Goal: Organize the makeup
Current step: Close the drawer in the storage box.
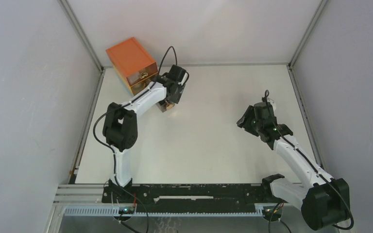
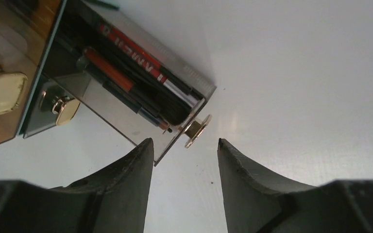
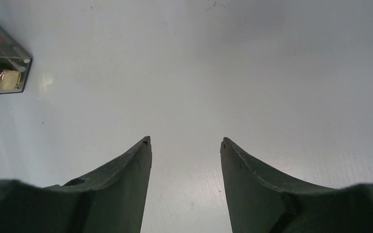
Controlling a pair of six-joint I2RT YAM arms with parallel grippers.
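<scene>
Left claw, jaws apart, faces the round gold knob on the clear pencil-filled drawer; pushing it shut seems next. Right claw gapes empty.

Bare tabletop between both arms; pulled-out drawer and knob just before left end effector.

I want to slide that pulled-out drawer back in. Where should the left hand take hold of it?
The gold knob on the drawer front, approached head-on. It stands proud on a short stem, in line with the gap of the open left hand, so fingers could probably pinch it.
</scene>
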